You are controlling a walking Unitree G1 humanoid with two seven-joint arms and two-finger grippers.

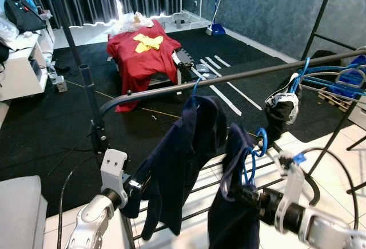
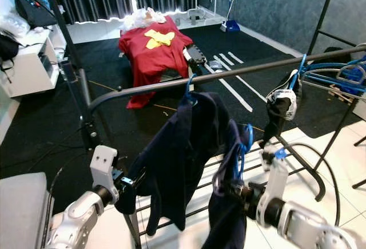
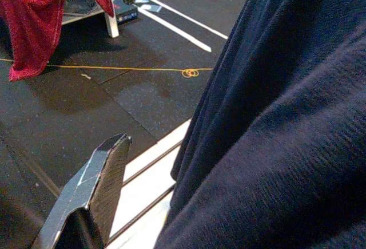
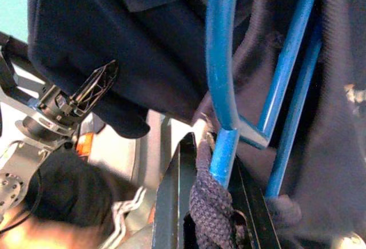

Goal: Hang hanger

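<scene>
A dark rail (image 1: 240,76) of a clothes rack crosses in front of me. A navy garment (image 1: 183,157) hangs from it on a blue hook (image 1: 195,89). My right gripper (image 1: 243,194) is below the rail and shut on a blue hanger (image 1: 255,151) that carries a second navy garment (image 1: 231,220). In the right wrist view the hanger's blue bar (image 4: 220,77) sits between the fingers (image 4: 171,203) with a bit of knit cloth. My left gripper (image 1: 134,194) is at the hanging garment's lower left hem. One finger (image 3: 97,186) shows beside the navy cloth (image 3: 286,117).
A black and white garment (image 1: 284,103) hangs farther right on the rail, with several blue hangers (image 1: 337,80) beyond it. The rack's post (image 1: 91,100) stands at the left. A red cloth (image 1: 143,54) covers something on the black floor. A white shelf (image 1: 17,66) is at the far left.
</scene>
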